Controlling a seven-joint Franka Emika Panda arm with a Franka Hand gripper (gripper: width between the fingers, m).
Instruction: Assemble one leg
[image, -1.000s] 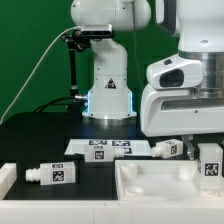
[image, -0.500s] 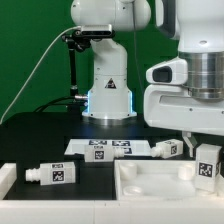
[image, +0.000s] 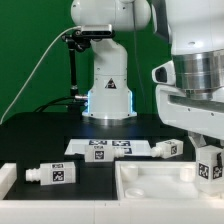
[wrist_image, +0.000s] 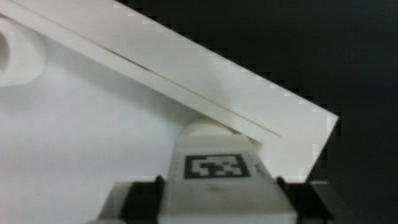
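Note:
My gripper is shut on a leg, a chunky white peg with a black-and-white tag, and holds it upright at the exterior view's right, over the large white tray-like part. In the wrist view the leg sits between the two dark fingers, with the tray part's raised rim running past it. Three more legs lie loose: one at the exterior view's left, one on the marker board, one just right of the board.
The marker board lies flat in front of the robot's base. A white block stands at the left edge. A black pole with a cable rises behind.
The arm has shifted a little to the exterior view's right and turned, carrying the held leg with it. The loose legs have not moved.

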